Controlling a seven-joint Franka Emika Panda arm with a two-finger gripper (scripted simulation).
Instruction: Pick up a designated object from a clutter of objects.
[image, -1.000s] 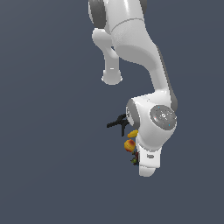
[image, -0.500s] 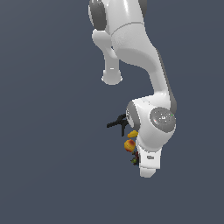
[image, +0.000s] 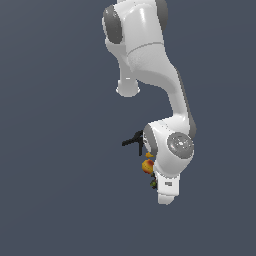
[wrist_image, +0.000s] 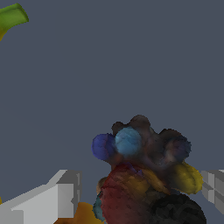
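Blackish and lumpy, flecked with blue, red and yellow, the designated object fills the wrist view, lying between the two pale fingers of our tool, one finger on each side of it. The tool is spread wide, with a gap showing between the left finger and the lump, so we grasp nothing yet. We judge that the coming move turns on this: the object sits right between the fingers, so closing should catch it with no sideways shift.

Just beside it an orange-red fruit peeks out, and the banana shows its green end well apart. In the exterior view the arm hides most of the clutter; the black clamp juts toward that view's left over the dark counter.
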